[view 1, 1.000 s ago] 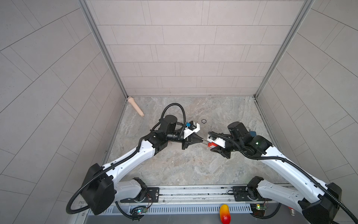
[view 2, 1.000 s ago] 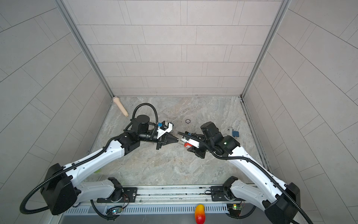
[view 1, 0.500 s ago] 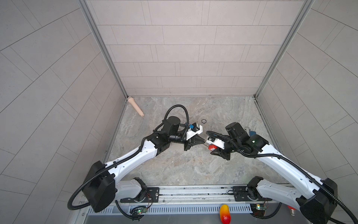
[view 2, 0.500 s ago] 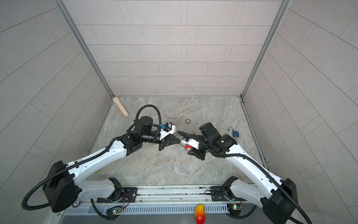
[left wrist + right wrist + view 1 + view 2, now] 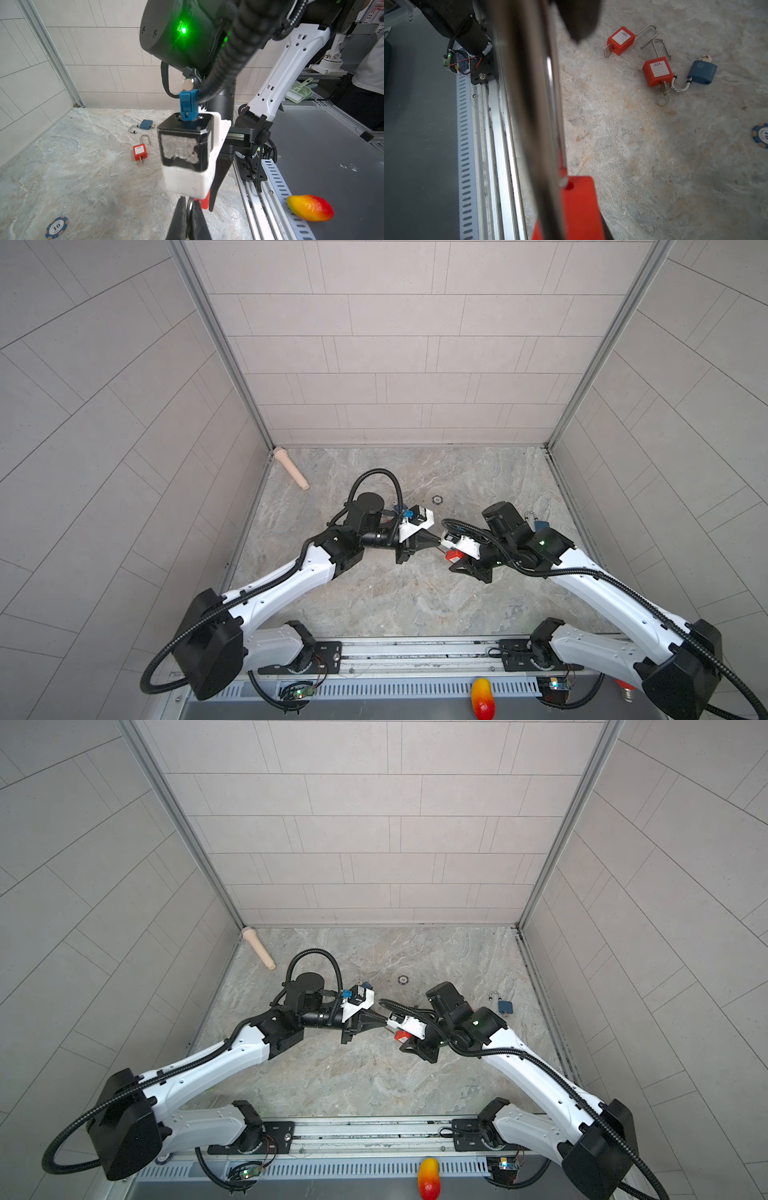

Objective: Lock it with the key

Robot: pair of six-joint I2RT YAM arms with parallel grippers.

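Above the marbled grey tabletop in both top views, the left claw sits tip to tip with the right claw, clamped on a red plastic padlock; the left wrist view shows the left claw pinched together on a silver metal key; the right wrist view, the padlock's steel shackle.

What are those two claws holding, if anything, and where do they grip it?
The right gripper holds a red padlock by its body. The left gripper pinches a metal ring, probably the key's, at that padlock.
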